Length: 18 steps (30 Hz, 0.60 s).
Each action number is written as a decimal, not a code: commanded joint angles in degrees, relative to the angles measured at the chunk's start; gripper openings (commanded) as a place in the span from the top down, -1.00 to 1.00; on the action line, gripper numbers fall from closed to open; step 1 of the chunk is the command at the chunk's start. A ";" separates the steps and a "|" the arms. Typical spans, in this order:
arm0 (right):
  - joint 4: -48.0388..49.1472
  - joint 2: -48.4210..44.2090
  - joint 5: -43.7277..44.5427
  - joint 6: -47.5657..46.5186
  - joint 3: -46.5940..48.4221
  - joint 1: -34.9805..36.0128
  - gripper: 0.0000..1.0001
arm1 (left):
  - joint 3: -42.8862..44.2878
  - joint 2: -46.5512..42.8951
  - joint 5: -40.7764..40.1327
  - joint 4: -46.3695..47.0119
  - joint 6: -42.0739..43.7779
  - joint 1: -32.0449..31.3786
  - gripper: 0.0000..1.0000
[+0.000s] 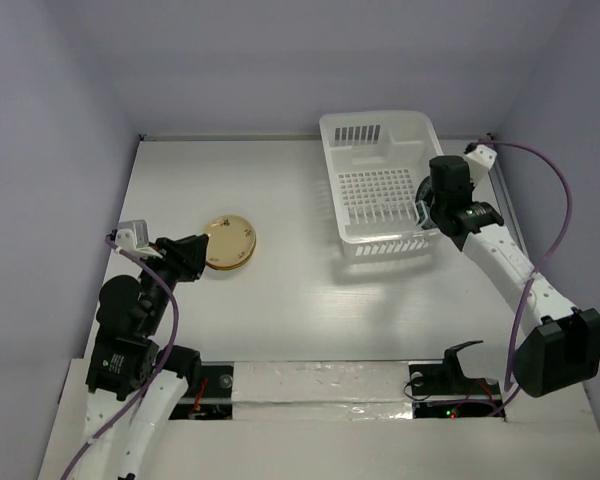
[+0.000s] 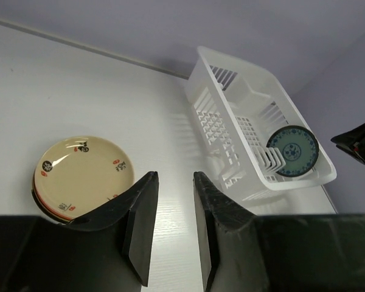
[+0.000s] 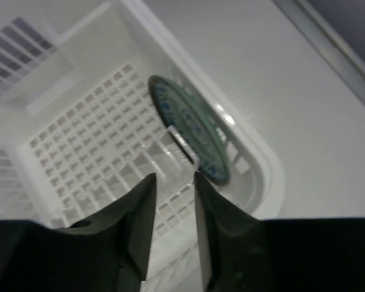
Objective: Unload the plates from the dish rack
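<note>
The white dish rack (image 1: 380, 185) stands at the back right. One blue-green patterned plate (image 2: 293, 150) stands upright between pegs at its near right end, and it also shows edge-on in the right wrist view (image 3: 191, 131). My right gripper (image 3: 173, 179) hovers over that end of the rack, just right of the plate, open a narrow gap with nothing between its fingers. A stack of plates (image 1: 228, 241) lies on the table at the left, topped by a yellow patterned plate (image 2: 82, 173). My left gripper (image 2: 174, 182) sits just left of the stack, slightly open and empty.
The rack's grid floor (image 3: 91, 140) is bare apart from the pegs. Grey walls close in the table at the back and both sides. A black bracket (image 1: 462, 355) sits at the near edge by the right arm's base.
</note>
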 commanded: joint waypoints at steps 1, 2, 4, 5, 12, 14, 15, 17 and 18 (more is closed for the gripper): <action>-3.68 -0.16 5.63 -4.42 0.92 -3.03 0.21 | -0.45 -0.92 1.10 2.91 0.32 -1.18 0.45; -5.95 0.63 4.15 -5.04 2.40 -4.61 0.20 | -0.62 -1.10 1.36 2.91 0.32 -1.19 0.42; -6.76 3.09 3.96 -7.06 3.20 -5.15 0.20 | -0.80 -1.36 1.89 3.35 0.49 -1.19 0.34; -6.94 3.97 3.96 -7.59 3.64 -5.15 0.20 | -0.89 -1.28 2.50 3.52 0.49 -1.19 0.33; -8.44 13.29 1.50 -10.76 7.16 -6.56 0.25 | -0.63 -1.01 2.59 3.17 0.93 -1.71 0.29; -8.00 14.61 0.80 -11.29 7.95 -6.56 0.28 | -0.63 -1.28 2.51 3.17 0.85 -1.71 0.29; -8.00 14.96 0.80 -11.37 8.30 -6.56 0.29 | -0.63 -1.28 2.51 3.17 0.85 -1.71 0.29; -8.52 16.36 0.97 -12.08 9.70 -6.56 0.31 | -0.63 -1.28 2.51 3.17 0.85 -1.71 0.28; -8.87 16.98 1.41 -12.17 10.23 -6.56 0.32 | -0.63 -1.36 2.51 3.17 0.85 -1.71 0.28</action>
